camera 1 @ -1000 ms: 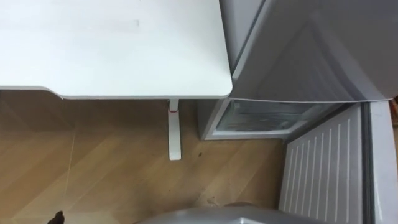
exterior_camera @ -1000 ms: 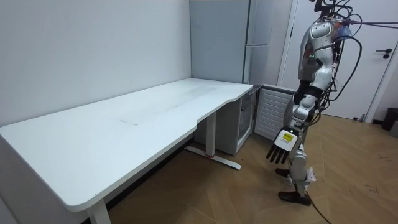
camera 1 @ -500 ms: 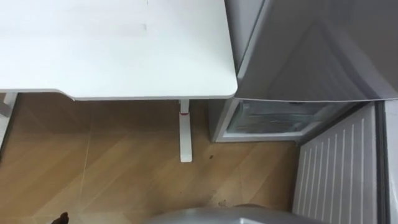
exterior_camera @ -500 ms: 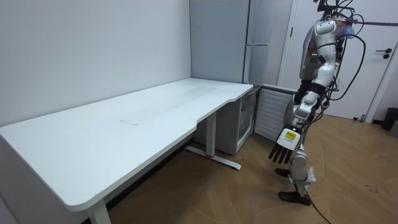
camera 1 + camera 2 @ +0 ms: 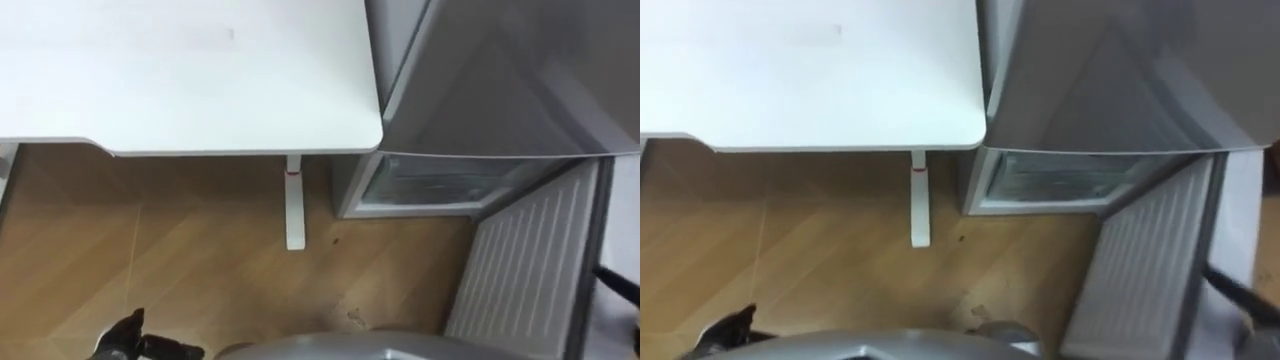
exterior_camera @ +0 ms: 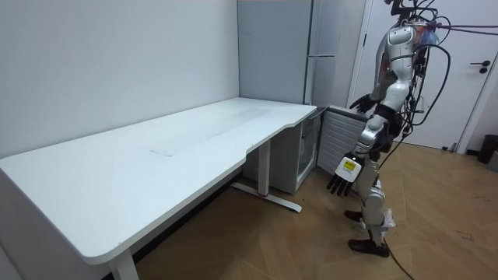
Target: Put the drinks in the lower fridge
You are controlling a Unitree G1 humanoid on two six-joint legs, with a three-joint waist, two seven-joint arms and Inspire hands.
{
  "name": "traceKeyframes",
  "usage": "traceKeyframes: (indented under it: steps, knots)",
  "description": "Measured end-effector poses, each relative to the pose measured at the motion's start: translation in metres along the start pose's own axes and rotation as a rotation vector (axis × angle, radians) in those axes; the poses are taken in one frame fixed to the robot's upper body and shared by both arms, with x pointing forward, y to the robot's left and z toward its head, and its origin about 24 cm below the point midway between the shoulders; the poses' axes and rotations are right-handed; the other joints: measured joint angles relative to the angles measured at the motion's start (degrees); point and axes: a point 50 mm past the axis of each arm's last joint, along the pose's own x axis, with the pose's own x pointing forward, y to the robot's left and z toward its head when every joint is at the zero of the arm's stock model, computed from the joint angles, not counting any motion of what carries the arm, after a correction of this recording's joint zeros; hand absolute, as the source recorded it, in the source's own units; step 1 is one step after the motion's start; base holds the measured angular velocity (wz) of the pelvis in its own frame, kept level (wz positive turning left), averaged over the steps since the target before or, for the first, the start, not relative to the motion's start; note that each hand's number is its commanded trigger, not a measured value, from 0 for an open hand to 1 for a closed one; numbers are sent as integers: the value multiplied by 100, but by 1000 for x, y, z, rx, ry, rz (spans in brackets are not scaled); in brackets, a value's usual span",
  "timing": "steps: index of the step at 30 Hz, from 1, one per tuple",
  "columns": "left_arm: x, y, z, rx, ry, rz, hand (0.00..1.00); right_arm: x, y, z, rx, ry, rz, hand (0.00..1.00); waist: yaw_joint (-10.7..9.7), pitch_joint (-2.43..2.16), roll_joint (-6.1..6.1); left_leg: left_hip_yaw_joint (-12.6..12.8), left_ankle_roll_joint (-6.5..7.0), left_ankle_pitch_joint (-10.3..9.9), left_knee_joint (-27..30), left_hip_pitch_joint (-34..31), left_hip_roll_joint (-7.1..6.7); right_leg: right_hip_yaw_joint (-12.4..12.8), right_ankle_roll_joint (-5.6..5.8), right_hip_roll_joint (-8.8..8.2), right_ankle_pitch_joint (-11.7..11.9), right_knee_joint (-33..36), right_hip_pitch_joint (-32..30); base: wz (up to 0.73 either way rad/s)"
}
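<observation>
White bench upper left; lower fridge upper right, door open. Left hand hung low, fingers straight and relaxed; right hand higher, fingers spread.

White surface standing on a white leg over the wooden floor; the fridge is standing just beside its corner, lower door hanging open over the floor.
</observation>
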Motion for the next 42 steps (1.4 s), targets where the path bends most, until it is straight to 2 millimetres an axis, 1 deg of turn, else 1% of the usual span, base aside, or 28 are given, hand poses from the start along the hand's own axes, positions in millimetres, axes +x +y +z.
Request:
traceKeyframes:
  steps: [1, 2, 3, 4, 5, 6, 7, 8, 9, 10, 11, 12, 13, 14, 16, 17, 18, 19, 22, 26, 27, 29, 32, 36, 39, 40, 41, 42]
  knots:
    - [1, -3, 11, 27, -31, -11, 0, -8, 11, -3, -33, -4, 84, 0, 99, 1, -1, 15, -2, -1, 28, -26, 15, 23, -12, 16, 9, 8, -32, -26]
    - [2, -6, 16, 44, -48, -26, 0, -14, 25, -4, -56, -18, 177, 0, 168, 0, 20, 77, -6, 2, 31, -15, 36, 71, -32, 39, 22, 31, -61, -35]
    - [2, -7, 15, 44, -44, -33, 0, -18, 35, -4, -58, -26, 229, 0, 230, -4, 28, 95, -10, 0, 29, 3, 55, 103, -50, 59, 40, 39, -73, -45]
    - [4, -8, 16, 32, -40, -38, 0, -24, 56, -4, -54, -35, 348, 0, 304, 17, 76, 94, -51, -1, 23, 37, 91, 134, -79, 101, 69, 34, -73, -31]
    - [4, -9, 18, 19, -45, -42, 0, -34, 81, -3, -37, -42, 526, 0, 307, 10, 84, 95, -82, 10, 12, 50, 111, 135, -99, 127, 81, 39, -70, -18]
    - [4, -9, 19, 20, -49, -45, 0, -41, 96, -2, -39, -46, 631, 0, 328, 10, 101, 93, -100, 17, -16, 61, 119, 134, -112, 142, 89, 40, -71, 0]
    - [5, -12, 22, 31, -57, -53, 0, -56, 127, -1, -32, -49, 839, 0, 398, 16, 134, 53, -127, 21, -60, 74, 127, 122, -126, 161, 97, 39, -69, 13]
    - [5, -15, 24, 46, -60, -64, 0, -69, 154, 0, -51, -52, 1024, 0, 427, 11, 149, -16, -139, 28, -63, 55, 129, 63, -131, 157, 99, 38, -54, 20]
    - [6, -17, 25, 54, -61, -69, 0, -75, 164, 2, -61, -56, 1102, 0, 453, -1, 145, -44, -144, 33, -57, 47, 129, 34, -132, 152, 99, 40, -49, 27]
    - [6, -18, 26, 64, -63, -74, 0, -86, 179, 6, -75, -64, 1223, 0, 578, -18, 143, -99, -148, 36, -34, 21, 127, 2, -136, 148, 96, 32, -38, 24]
    - [6, -18, 27, 66, -67, -74, 0, -91, 184, 9, -82, -73, 1275, 0, 607, -26, 137, -155, -148, 38, -17, -9, 121, -23, -139, 144, 93, 14, -29, 34]
    - [5, -18, 24, 66, -55, -74, 0, -99, 190, 14, -89, -86, 1360, 0, 698, -36, 122, -241, -148, 60, -9, -31, 105, -116, -138, 120, 91, -14, -13, 35]
    - [5, -17, 19, 67, -41, -73, 0, -104, 192, 16, -100, -91, 1421, 0, 773, -52, 91, -304, -145, 72, -7, -34, 90, -171, -135, 106, 82, -26, -6, 41]
    - [4, -17, 14, 66, -22, -75, 0, -108, 193, 17, -109, -84, 1469, 0, 811, -51, 59, -372, -139, 78, 11, -45, 81, -270, -132, 82, 76, -30, 18, 29]
    - [3, -18, 9, 63, -1, -82, 0, -110, 194, 17, -128, -69, 1517, 0, 895, -61, 15, -401, -138, 78, 35, -46, 79, -283, -129, 79, 74, -35, 45, 15]
    - [3, -18, 7, 62, 4, -87, 0, -111, 196, 18, -140, -67, 1553, 0, 913, -50, 5, -403, -138, 78, 39, -43, 79, -283, -129, 78, 74, -31, 52, 0]
    - [3, -18, 7, 62, 4, -89, 0, -112, 197, 19, -146, -71, 1569, 0, 937, -56, -19, -405, -138, 78, 39, -41, 80, -283, -129, 79, 74, -28, 57, 0]
    - [3, -18, 8, 62, 3, -90, 0, -113, 198, 20, -179, -77, 1598, 0, 972, -38, -21, -404, -138, 78, 38, -33, 83, -283, -129, 81, 74, -26, 82, 0]
    - [4, -17, 12, 65, -6, -87, 0, -114, 195, 19, -285, -76, 1643, 0, 993, -45, -61, -433, -137, 76, 30, -12, 86, -314, -129, 82, 75, -24, 122, 3]
    - [4, -17, 13, 54, -8, -82, 0, -114, 192, 15, -343, -41, 1680, 0, 992, -35, -48, -431, -139, 76, 10, -10, 86, -313, -133, 82, 77, -11, 130, 0]
    - [4, -17, 13, 48, -8, -83, 0, -113, 190, 13, -392, -36, 1682, 0, 972, -33, -44, -438, -142, 78, 15, -10, 85, -310, -135, 82, 78, -6, 133, 0]
    - [5, -18, 11, 42, 3, -86, 0, -109, 184, 6, -542, -15, 1647, 0, 953, -28, -34, -477, -142, 78, 37, -10, 80, -348, -135, 75, 78, -4, 161, 8]
    - [5, -18, 8, 41, 16, -86, 0, -100, 176, -2, -683, 39, 1592, 0, 867, -24, -36, -510, -141, 78, 56, -26, 70, -380, -135, 67, 78, -18, 169, 7]
    - [5, -19, 8, 41, 21, -84, 0, -91, 163, -12, -801, 103, 1531, 0, 855, -24, -44, -509, -141, 77, 53, -35, 68, -383, -134, 66, 75, -29, 159, 0]
    - [5, -18, 1, 19, 51, -81, 0, -77, 147, -17, -891, 169, 1447, 0, 825, -38, -69, -510, -140, 79, 76, -40, 66, -424, -134, 54, 75, -33, 149, 0]
    - [5, -18, 0, 20, 52, -80, 0, -71, 140, -18, -931, 190, 1396, 0, 812, -48, -87, -514, -140, 79, 75, -27, 65, -424, -134, 54, 75, -42, 161, 4]
    - [4, -18, -2, 19, 59, -81, 0, -65, 131, -19, -969, 212, 1341, 0, 794, -45, -83, -541, -139, 79, 79, -20, 60, -443, -133, 51, 74, -77, 197, 7]
    - [4, -18, -3, 19, 60, -81, 0, -63, 127, -19, -981, 222, 1317, 0, 794, -51, -90, -564, -139, 79, 79, -23, 55, -453, -133, 50, 74, -98, 209, 10]
